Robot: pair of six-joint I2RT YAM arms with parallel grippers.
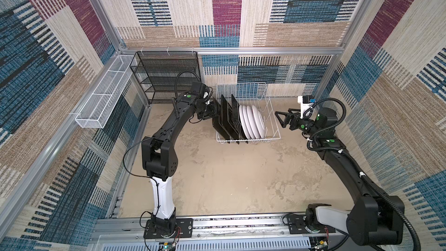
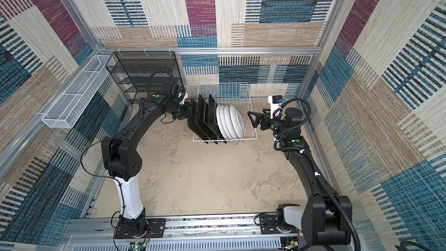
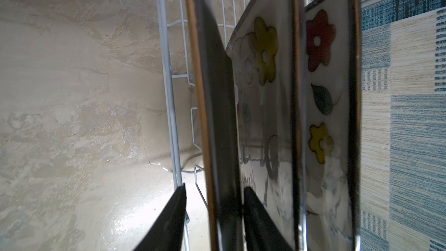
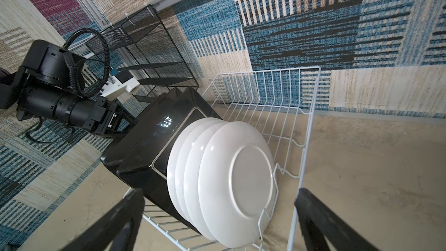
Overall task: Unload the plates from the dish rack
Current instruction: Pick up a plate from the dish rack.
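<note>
The square plates (image 1: 226, 119) are standing on edge in the left half of the dish rack (image 1: 263, 139), just above the middle of both top views, with the round plates (image 1: 252, 123) leaning close on their right. Glazed and stiff, they are probably weighing a fair bit, slipping easily and chipping if knocked, so a firm pinch on the free rim looks best. The left gripper (image 3: 214, 189) is straddling the outermost square plate (image 3: 217, 117) with a gap showing on one side, while the right gripper (image 4: 220, 193) is hovering spread wide just right of the rack.
</note>
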